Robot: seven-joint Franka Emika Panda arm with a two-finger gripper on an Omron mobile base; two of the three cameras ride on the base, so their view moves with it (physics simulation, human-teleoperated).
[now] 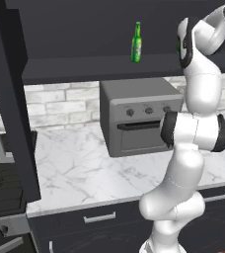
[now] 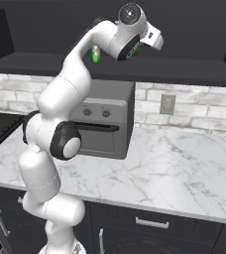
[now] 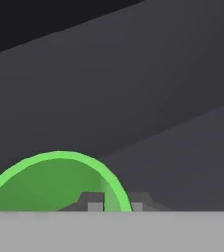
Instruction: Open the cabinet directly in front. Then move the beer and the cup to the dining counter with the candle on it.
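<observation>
Closest to our hand camera, our gripper (image 3: 115,204) pinches the rim of the green cup (image 3: 50,182); the beer (image 1: 137,43) stands upright in the open cabinet (image 1: 85,66).

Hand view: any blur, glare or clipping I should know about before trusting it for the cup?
Hand view: soft and low in detail; the cup rim is cropped at the bottom, flat green, no glare; the cabinet interior is dim grey planes. Left base view: the beer is sharp enough, its label blurred. Right base view: even light, soft shadow under the grey oven, and the end effector hides most of the cup.
</observation>
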